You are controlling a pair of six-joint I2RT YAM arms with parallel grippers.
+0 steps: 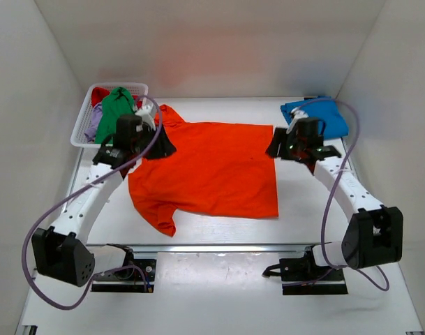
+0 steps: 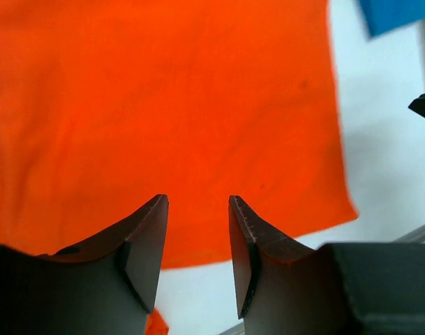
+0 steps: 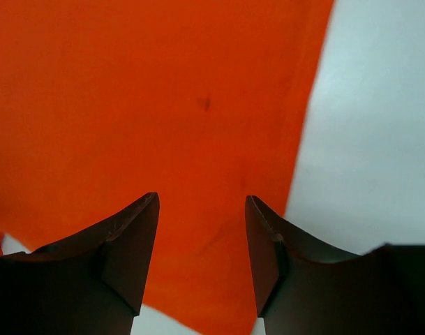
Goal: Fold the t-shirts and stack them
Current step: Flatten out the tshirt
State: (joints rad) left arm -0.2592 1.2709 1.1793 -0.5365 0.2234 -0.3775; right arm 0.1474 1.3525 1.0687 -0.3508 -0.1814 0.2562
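Observation:
A bright orange t-shirt [image 1: 205,171] lies spread flat in the middle of the table. My left gripper [image 1: 163,146] is open and empty, well above the shirt's back-left part near a sleeve. My right gripper [image 1: 275,148] is open and empty over the shirt's back-right corner. In the left wrist view the open gripper [image 2: 197,202] hovers over the orange cloth [image 2: 163,105] near its edge. In the right wrist view the open gripper [image 3: 202,199] stands over the orange cloth [image 3: 128,105] by its corner. A folded blue t-shirt [image 1: 317,115] lies at the back right, behind the right gripper.
A white lattice basket [image 1: 78,136] stands at the back left, holding a green shirt [image 1: 116,106], a red one [image 1: 99,94] and a lilac one [image 1: 93,125]. White walls close in the table on three sides. The arm bases sit at the near edge.

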